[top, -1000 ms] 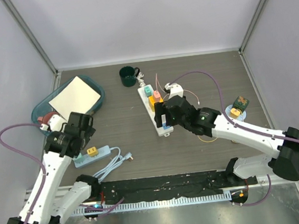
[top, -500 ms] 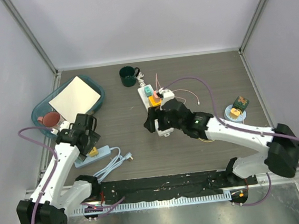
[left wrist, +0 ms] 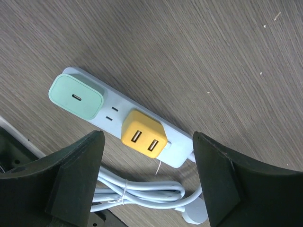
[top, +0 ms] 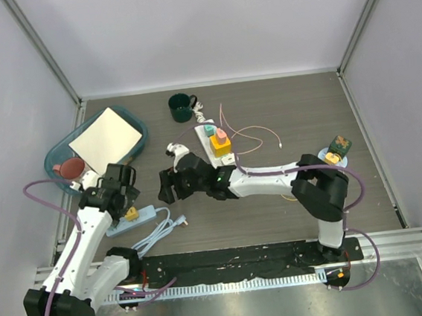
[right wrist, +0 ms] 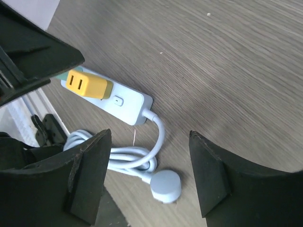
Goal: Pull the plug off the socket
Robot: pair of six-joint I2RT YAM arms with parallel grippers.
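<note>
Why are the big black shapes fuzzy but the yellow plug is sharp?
Left wrist view: the black gripper fingers are very near the lens, so edges blur; the yellow square plug lies in focus. Right wrist view: likewise.

Nothing readable is showing in any of the three views: no words, brand names, numbers or signs. In the left wrist view, the pale blue plastic power strip (left wrist: 111, 114), the yellow cube-shaped USB charger (left wrist: 144, 137) plugged into it and the mint green flat charger (left wrist: 75, 97) beside that are all showing plain, unprinted faces. The small push switch (right wrist: 119, 100) on the strip is carrying a tiny mark, too small to make out.
</note>
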